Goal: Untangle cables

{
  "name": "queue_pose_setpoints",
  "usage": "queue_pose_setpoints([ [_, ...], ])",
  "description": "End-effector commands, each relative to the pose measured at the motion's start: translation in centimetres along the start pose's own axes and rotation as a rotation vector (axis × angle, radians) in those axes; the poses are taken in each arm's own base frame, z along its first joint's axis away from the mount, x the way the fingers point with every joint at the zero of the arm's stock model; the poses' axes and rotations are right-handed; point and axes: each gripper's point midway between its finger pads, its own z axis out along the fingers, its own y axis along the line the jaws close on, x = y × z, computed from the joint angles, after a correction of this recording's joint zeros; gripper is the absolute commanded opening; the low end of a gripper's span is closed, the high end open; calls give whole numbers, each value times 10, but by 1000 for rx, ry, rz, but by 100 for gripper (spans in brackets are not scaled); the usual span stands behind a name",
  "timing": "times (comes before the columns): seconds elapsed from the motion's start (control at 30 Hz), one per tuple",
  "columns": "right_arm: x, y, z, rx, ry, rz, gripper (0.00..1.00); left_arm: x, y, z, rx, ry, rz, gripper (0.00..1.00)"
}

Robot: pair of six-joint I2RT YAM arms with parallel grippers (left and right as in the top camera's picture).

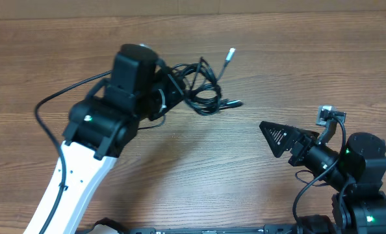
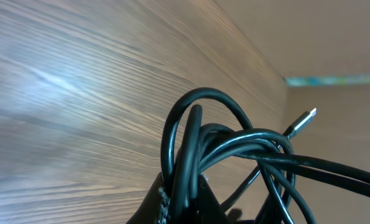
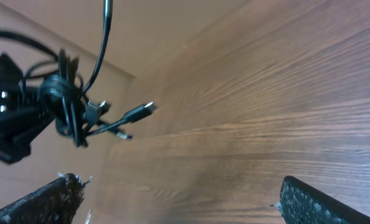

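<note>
Toward twelve o'clock above the matte, wood-grain table [image 1: 245, 195], the cables [image 1: 205, 91] are gathered into a knot of thin, glossy black loops. The bundle is pinched by the left gripper [image 1: 172, 92], whose jaws are closed tight on it. One silver-tipped plug [image 1: 231, 53] is stuck out toward one o'clock, and darker plugs [image 1: 233, 103] are pointed toward three. At four o'clock the right gripper [image 1: 277, 138] is held spread wide, with nothing between its rough, black fingers [image 3: 54, 199], well apart from the cables.
</note>
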Motion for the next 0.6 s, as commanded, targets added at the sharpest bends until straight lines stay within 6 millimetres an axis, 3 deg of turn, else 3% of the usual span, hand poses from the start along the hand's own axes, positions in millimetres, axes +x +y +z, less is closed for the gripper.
queue_pose_setpoints([
  [0.0, -1, 19, -6, -64, 14, -67, 100, 14, -34, 6, 93, 29, 36, 4],
  [0.27, 1, 16, -6, -55, 24, -92, 100, 42, -63, 35, 118, 1, 125, 4],
  [0.43, 2, 15, -6, -49, 26, -108, 100, 58, -76, 42, 148, 13, 156, 4],
  [0.57, -2, -2, -6, 45, -6, -92, 100, 67, -79, 41, 158, 33, 169, 4],
])
